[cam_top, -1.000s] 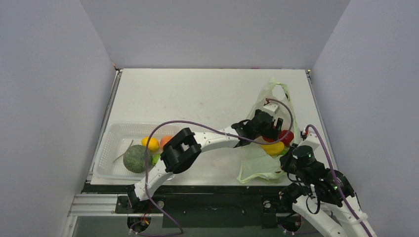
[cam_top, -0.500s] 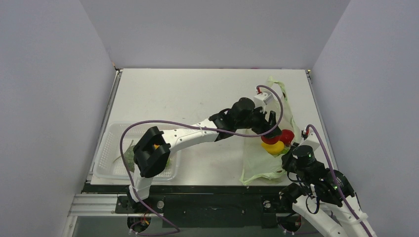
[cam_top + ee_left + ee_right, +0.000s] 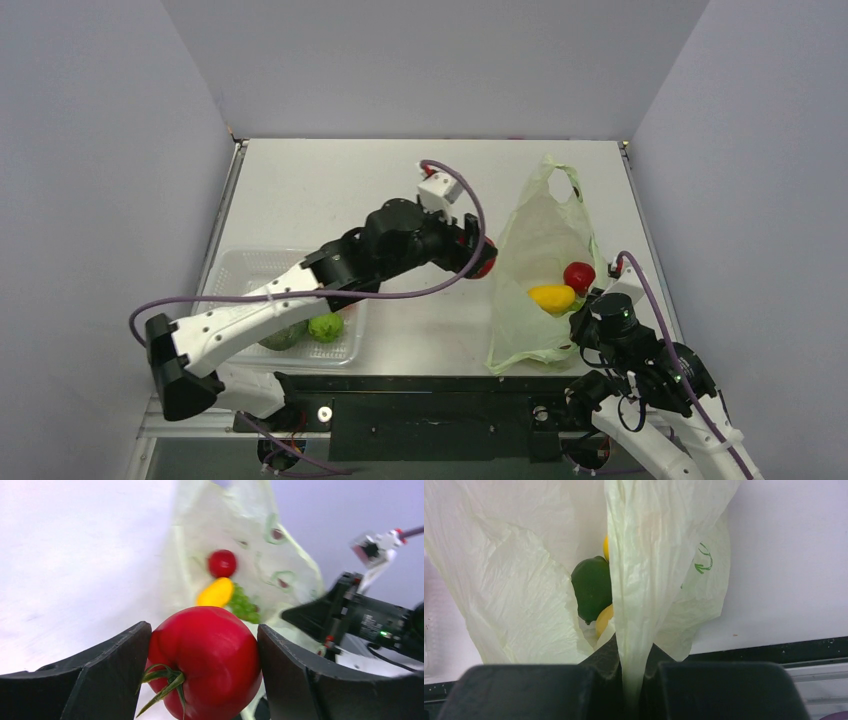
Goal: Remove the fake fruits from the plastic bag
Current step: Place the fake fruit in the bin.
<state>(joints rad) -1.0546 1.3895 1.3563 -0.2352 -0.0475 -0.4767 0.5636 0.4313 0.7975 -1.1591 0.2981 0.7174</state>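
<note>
The pale yellow-green plastic bag (image 3: pixel 545 225) stands on the right of the table. It holds a small red fruit (image 3: pixel 578 275) and a yellow fruit (image 3: pixel 552 297). My left gripper (image 3: pixel 478 255) is shut on a glossy red tomato (image 3: pixel 205 660) and holds it above the table, just left of the bag. The left wrist view shows the bag (image 3: pixel 225 525) behind with the red fruit (image 3: pixel 222 563), the yellow fruit (image 3: pixel 215 592) and a green one (image 3: pixel 242 605). My right gripper (image 3: pixel 633 680) is shut on the bag's near edge (image 3: pixel 639 605). A dark green fruit (image 3: pixel 592 587) lies inside.
A clear latticed basket (image 3: pixel 232 268) sits at the near left with a light green fruit (image 3: pixel 325 327) and a darker green one (image 3: pixel 283 337) inside, partly under my left arm. Grey walls enclose the table on three sides.
My left gripper has come out of the bag with the red tomato and moved left and up. The bag stands about as tall as before. The right gripper has kept its hold.
</note>
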